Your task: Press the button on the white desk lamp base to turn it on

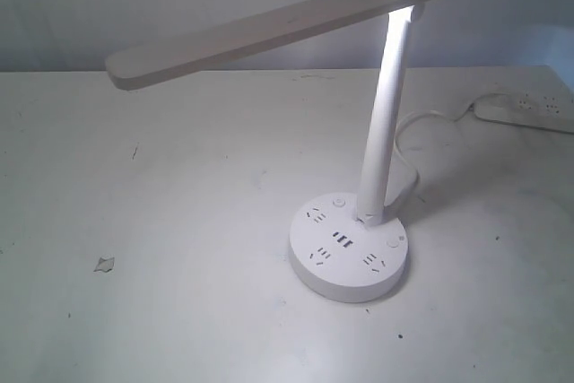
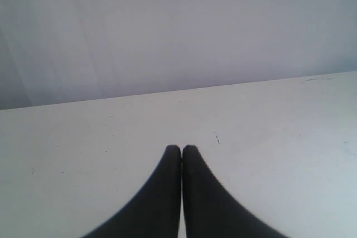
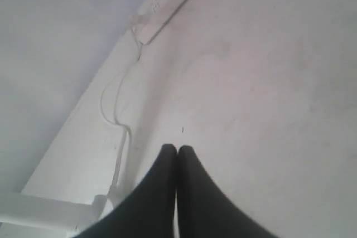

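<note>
Ok: table (image 1: 179, 329) has a small scrap (image 1: 105, 264) near left. Base (image 1: 349, 268) sits near, right of centre, with two buttons (image 1: 338, 203) on top, one at the far edge and one at the right. Lamp (image 1: 386, 114) pole leans right off the base's far side, bright under the head (image 1: 278, 29), which reaches left. Cable (image 1: 421, 127) loops from behind the base to the strip (image 1: 525, 109), far right. Left gripper (image 2: 181, 150) and right gripper (image 3: 177, 150): jaws pressed together, each over table.
</note>
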Robot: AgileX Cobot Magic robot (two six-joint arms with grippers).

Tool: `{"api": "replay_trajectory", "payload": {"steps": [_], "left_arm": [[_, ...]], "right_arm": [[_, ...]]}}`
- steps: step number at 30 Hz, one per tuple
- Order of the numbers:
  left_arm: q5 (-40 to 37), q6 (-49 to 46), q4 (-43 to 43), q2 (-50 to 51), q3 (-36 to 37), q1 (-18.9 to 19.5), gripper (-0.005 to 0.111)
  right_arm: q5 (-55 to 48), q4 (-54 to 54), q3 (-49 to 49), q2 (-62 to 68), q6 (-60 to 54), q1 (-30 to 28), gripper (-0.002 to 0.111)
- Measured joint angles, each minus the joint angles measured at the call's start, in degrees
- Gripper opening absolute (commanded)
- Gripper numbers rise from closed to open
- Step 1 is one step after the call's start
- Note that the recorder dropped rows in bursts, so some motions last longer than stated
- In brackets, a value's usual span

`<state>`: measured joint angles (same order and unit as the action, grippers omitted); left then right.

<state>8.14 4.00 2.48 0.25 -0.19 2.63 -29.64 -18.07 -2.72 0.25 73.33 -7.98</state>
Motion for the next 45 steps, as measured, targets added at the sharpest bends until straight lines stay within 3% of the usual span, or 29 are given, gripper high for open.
{"api": "replay_trajectory", "payload": {"steps": [10, 26, 39, 45], "left_arm": [[-0.2, 0.0, 0.0, 0.0, 0.0, 0.0, 0.0], [-0.2, 0.0, 0.0, 0.0, 0.0, 0.0, 0.0], [-0.2, 0.0, 0.0, 0.0, 0.0, 0.0, 0.0], [-0.2, 0.0, 0.0, 0.0, 0.0, 0.0, 0.0]], "right_arm": [[8.2, 6.1, 2.4, 0.0, 0.1, 0.0, 0.0], [8.9, 6.3, 2.4, 0.0, -1.7, 0.0, 0.0], [8.9, 6.3, 2.4, 0.0, -44.9, 0.0, 0.0], [8.9, 6.2, 2.4, 0.0, -51.0, 0.0, 0.0]]}}
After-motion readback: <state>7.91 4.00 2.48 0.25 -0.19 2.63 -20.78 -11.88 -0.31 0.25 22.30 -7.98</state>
